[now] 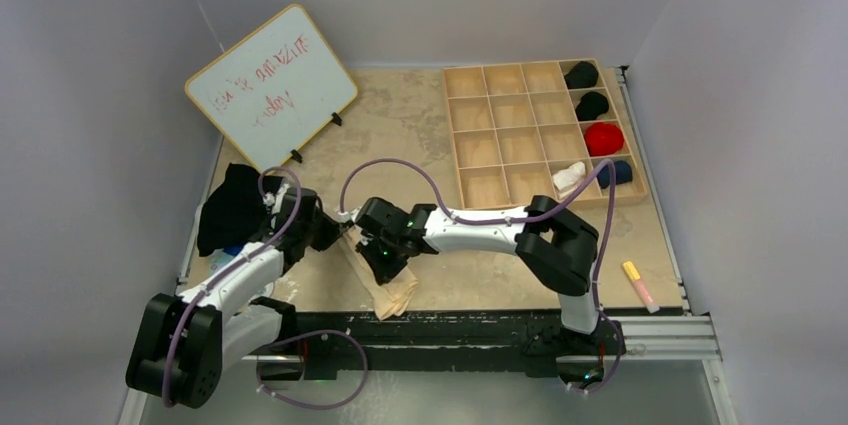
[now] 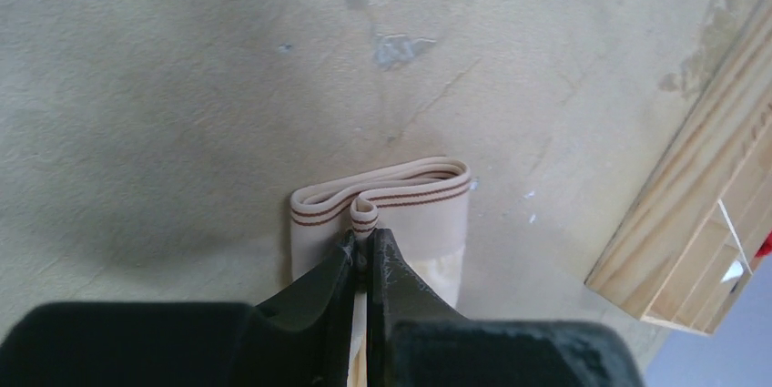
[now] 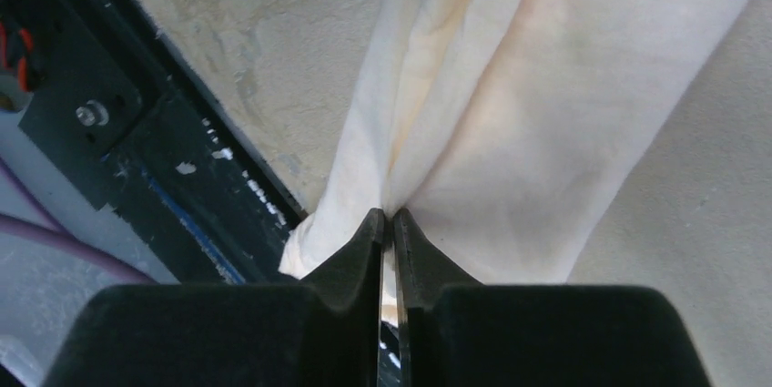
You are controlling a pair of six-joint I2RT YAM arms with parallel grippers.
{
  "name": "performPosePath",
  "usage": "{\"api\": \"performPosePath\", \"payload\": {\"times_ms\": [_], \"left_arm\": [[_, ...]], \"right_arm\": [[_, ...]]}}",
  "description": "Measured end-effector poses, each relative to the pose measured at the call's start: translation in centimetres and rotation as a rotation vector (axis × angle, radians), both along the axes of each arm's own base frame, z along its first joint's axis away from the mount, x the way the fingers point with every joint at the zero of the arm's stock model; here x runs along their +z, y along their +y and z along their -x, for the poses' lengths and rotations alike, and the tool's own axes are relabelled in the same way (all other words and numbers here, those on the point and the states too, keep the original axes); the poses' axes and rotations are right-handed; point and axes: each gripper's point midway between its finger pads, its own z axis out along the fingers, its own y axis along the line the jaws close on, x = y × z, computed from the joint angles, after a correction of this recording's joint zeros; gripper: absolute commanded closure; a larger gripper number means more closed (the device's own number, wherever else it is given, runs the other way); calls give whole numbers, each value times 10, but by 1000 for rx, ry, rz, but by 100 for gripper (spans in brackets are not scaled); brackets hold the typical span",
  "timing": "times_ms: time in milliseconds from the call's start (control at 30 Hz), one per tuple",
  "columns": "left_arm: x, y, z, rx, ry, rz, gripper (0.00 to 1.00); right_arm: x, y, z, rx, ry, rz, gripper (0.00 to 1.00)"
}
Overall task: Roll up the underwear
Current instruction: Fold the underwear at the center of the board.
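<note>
From above, the cream underwear point(image 1: 388, 290) lies at the near edge of the table point(image 1: 480, 275); left wrist: the left claw point(image 2: 366, 243) is pinched shut on the striped waistband point(image 2: 401, 188) at its tips; right wrist: the right claw point(image 3: 387, 221), all but closed, nips a fold of the cloth just ahead of it.

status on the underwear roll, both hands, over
Left hand shut on underwear waistband. Right hand pinching its other end. Not yet rolled. Black clothes pile beside left arm, off the underwear.
</note>
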Motion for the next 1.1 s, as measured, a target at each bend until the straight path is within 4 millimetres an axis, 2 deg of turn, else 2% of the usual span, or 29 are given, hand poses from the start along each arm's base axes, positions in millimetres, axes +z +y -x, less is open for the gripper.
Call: {"api": "performPosePath", "payload": {"times_ms": [167, 267, 467, 633, 700, 767, 900, 1000, 1100], "left_arm": [[-6, 7, 4, 30, 44, -28, 48], [3, 9, -1, 44, 38, -39, 37], [10, 18, 3, 75, 58, -80, 33], [19, 24, 8, 99, 84, -103, 32], [20, 26, 12, 110, 102, -105, 36], [21, 29, 19, 116, 128, -113, 48], [28, 27, 24, 94, 123, -109, 70], [39, 11, 18, 0, 67, -59, 80], [42, -12, 13, -118, 50, 13, 97]], "right_arm": [[7, 7, 12, 59, 50, -49, 67], [17, 12, 25, 116, 105, -103, 64], [60, 19, 41, 209, 143, -241, 63], [97, 18, 32, 185, 67, -339, 74], [100, 16, 21, 132, 35, -352, 78], [96, 13, 10, 80, 38, -348, 82], [69, 6, -11, 1, 66, -295, 86], [44, 6, -18, -17, 85, -255, 87], [22, 5, -12, 0, 121, -220, 87]]}}
